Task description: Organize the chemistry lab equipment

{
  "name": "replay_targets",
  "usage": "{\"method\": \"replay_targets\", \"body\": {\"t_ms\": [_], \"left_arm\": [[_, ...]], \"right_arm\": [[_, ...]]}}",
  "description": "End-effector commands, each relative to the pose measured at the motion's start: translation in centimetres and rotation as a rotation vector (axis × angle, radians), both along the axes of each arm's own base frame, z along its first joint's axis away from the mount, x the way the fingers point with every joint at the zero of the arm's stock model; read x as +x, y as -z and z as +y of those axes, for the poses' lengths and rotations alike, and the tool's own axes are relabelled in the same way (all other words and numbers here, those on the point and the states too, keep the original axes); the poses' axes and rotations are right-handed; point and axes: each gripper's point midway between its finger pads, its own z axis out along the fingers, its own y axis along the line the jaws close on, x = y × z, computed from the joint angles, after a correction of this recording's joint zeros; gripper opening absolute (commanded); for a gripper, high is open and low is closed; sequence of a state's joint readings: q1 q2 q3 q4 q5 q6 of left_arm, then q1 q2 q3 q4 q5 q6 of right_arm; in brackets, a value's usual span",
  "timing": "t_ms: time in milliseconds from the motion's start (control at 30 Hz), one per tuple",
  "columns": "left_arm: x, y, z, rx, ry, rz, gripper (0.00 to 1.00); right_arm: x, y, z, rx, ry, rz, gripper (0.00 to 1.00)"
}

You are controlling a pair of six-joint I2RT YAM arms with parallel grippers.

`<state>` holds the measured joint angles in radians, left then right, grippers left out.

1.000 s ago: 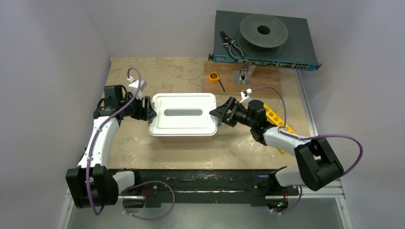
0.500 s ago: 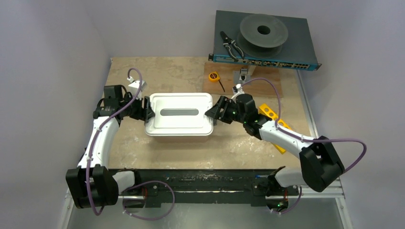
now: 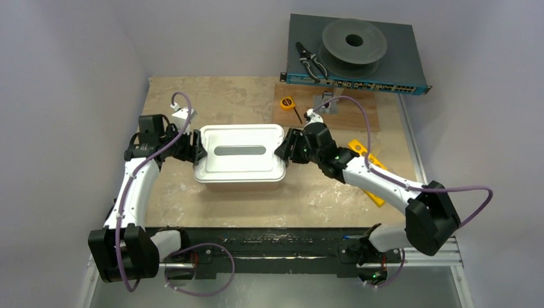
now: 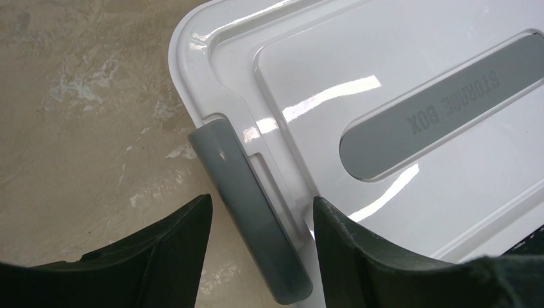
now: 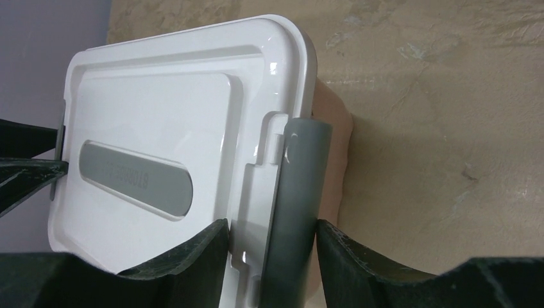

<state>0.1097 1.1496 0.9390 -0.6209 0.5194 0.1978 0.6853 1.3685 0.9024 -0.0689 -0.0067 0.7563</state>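
Note:
A white storage box (image 3: pixel 238 154) with its lid on stands mid-table, with a grey latch at each end. My left gripper (image 3: pixel 197 147) is open and straddles the left latch (image 4: pixel 244 192), with gaps on both sides (image 4: pixel 262 199). My right gripper (image 3: pixel 282 149) is shut on the right latch (image 5: pixel 301 173), its fingers pressing the latch and the lid edge (image 5: pixel 272 223). The yellow holed rack (image 3: pixel 369 163) lies at the right, partly under my right arm. The squeeze bottle, tubes and sticks are out of view.
A yellow tape measure (image 3: pixel 287 102) lies behind the box on a wooden board (image 3: pixel 349 112). Black-handled pliers (image 3: pixel 311 62) and a grey spool (image 3: pixel 353 42) sit on a dark panel at the back right. Walls stand close on the left and back.
The box has slid a little left. My right arm has stretched further forward and left with it. My left gripper shifted slightly.

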Motion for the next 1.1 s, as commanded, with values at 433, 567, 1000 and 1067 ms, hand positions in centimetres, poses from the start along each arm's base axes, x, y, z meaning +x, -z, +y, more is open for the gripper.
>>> {"method": "replay_targets", "body": {"t_ms": [433, 567, 1000, 1067], "left_arm": [[0.6, -1.9, 0.2, 0.026, 0.019, -0.068, 0.59], [0.8, -3.0, 0.0, 0.014, 0.015, -0.071, 0.6], [0.1, -8.5, 0.0, -0.045, 0.011, -0.114, 0.95], [-0.1, -8.6, 0.5, -0.052, -0.002, -0.105, 0.96]], "right_arm": [[0.7, -0.4, 0.2, -0.232, 0.065, -0.049, 0.17], [0.1, -0.3, 0.6, -0.237, 0.07, -0.052, 0.37], [-1.6, -4.7, -5.3, -0.263, 0.215, -0.22, 0.99], [-2.0, -3.4, -6.4, -0.287, 0.233, -0.208, 0.99]]}}
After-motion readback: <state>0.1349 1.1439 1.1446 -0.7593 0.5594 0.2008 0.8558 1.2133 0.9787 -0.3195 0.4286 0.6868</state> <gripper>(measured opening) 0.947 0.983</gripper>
